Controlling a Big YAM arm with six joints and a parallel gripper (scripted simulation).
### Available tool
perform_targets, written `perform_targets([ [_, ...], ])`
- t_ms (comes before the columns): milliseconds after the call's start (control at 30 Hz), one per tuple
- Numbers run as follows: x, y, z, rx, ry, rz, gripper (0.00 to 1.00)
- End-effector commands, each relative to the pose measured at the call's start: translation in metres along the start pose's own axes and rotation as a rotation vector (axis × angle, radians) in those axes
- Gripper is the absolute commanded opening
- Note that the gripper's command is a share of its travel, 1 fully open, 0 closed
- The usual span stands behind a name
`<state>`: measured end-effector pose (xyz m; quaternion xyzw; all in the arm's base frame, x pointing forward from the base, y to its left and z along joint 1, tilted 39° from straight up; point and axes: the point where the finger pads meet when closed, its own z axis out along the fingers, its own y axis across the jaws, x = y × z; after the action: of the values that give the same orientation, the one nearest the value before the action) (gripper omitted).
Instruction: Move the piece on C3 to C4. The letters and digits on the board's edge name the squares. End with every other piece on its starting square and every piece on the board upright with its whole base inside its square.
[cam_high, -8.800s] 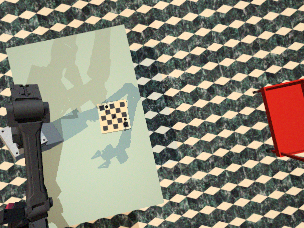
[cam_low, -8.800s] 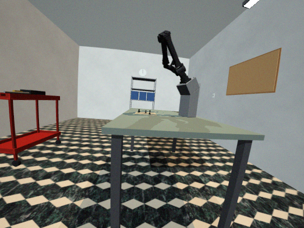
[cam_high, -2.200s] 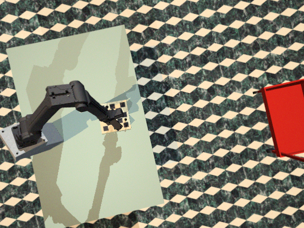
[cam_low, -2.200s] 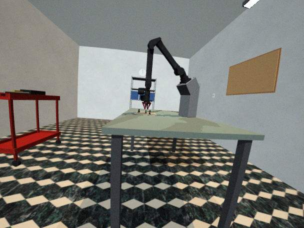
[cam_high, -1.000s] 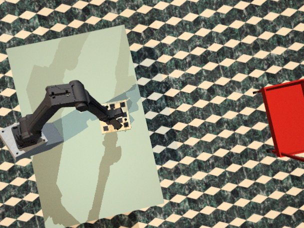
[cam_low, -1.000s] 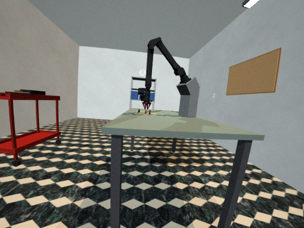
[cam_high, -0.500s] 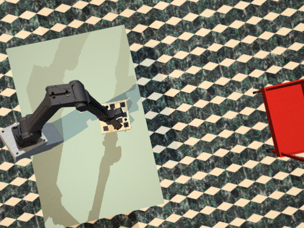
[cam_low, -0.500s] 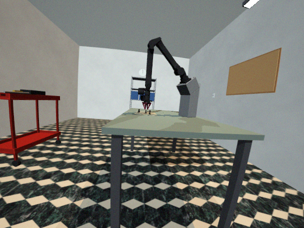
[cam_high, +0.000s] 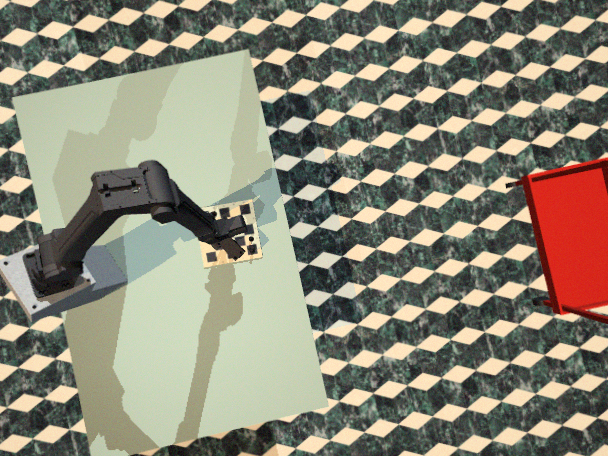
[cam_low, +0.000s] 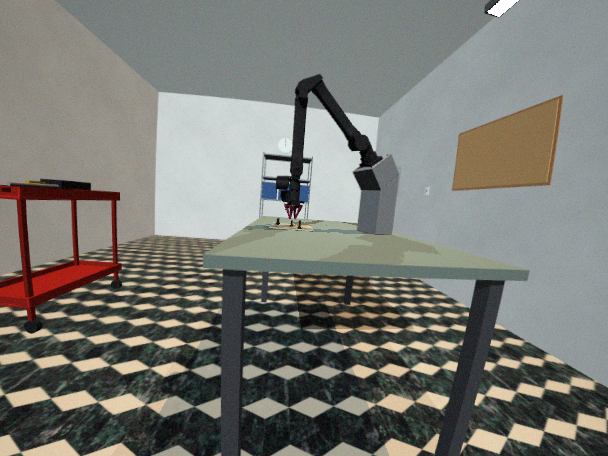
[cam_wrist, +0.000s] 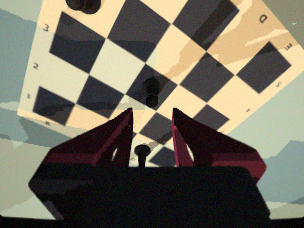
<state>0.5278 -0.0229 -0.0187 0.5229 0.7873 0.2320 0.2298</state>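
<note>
The black pawn (cam_wrist: 151, 92) stands upright on a dark square in the middle of the wrist view, just above the gripper (cam_wrist: 152, 131). It looks small, light, hard and easy to tip, so pinch its thin neck. The red fingers are partly apart and hold nothing.

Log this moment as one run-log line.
phase: hovering over board | gripper: partly open, nothing held | dark pawn: standing on board, just ahead of fingertips | second piece: at far edge
</note>
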Motion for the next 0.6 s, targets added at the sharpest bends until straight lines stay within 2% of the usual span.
perform_targets([
  [0,-0.003,0.0196,-0.01,-0.046,-0.021,-0.008,0.33],
  [567,-0.0038,0.0213,-0.0101,-0.048,-0.022,-0.009,0.33],
])
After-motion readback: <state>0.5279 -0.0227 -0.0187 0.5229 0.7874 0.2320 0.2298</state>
